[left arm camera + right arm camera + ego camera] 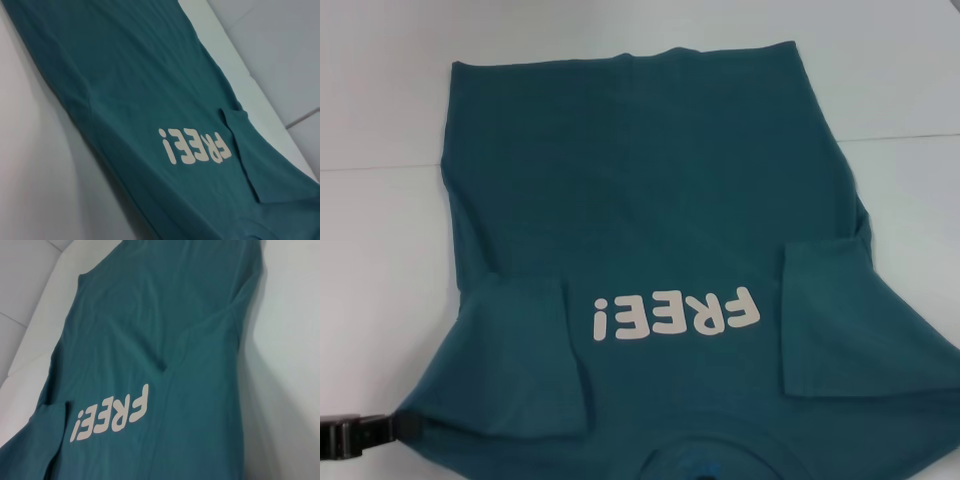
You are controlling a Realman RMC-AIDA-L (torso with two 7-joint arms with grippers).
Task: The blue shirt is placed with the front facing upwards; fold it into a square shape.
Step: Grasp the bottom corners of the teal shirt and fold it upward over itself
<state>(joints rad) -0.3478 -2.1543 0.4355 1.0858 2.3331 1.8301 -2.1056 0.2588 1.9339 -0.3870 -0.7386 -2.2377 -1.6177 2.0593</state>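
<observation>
A white table (380, 230) fills the scene, with a thin seam running across it about a third of the way down the head view. The blue shirt (650, 200) is spread out on it, front up, its near end held up off the table, taking up most of the middle of that view. Its hem lies toward 12 o'clock and its collar (705, 462) sits at 6 o'clock, right at the near edge of the view. The white "FREE!" lettering (675, 315) reads upside down from the head camera, a little below the centre.

Both short sleeves are folded inward over the chest. The left sleeve (525, 355) lies at about 8 o'clock from the lettering, the right sleeve (830, 315) at about 3 o'clock; each one stops just beside the print without covering it.

The left gripper (365, 435) shows as a dark piece at 8 o'clock in the head view, at the shirt's near left corner and holding the cloth edge. The right gripper appears in none of the views.

The left wrist view shows the shirt (150, 100) and lettering (195, 147) stretched across the table (40, 190); the right wrist view shows the same cloth (170, 330) and print (110, 412).
</observation>
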